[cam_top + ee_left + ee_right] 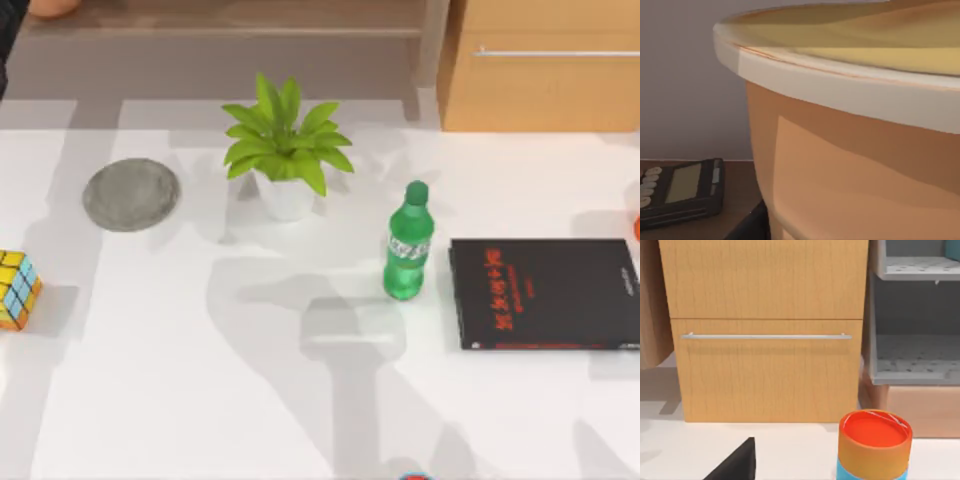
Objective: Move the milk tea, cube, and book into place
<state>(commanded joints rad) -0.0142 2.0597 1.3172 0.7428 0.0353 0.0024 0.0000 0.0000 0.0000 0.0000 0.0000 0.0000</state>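
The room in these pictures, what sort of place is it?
Probably a mock home or office room. A white table carries a potted plant, a green bottle and a black book, with a wooden drawer cabinet and grey shelves behind.

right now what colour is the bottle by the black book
Green, with a pale label band; the bottle shows best in the top view.

The left wrist is held low and level, close against the milk tea [850, 165]; a dark edge of the left tool [749, 226] shows beside it. The right wrist faces level, low over the desk [790, 450].
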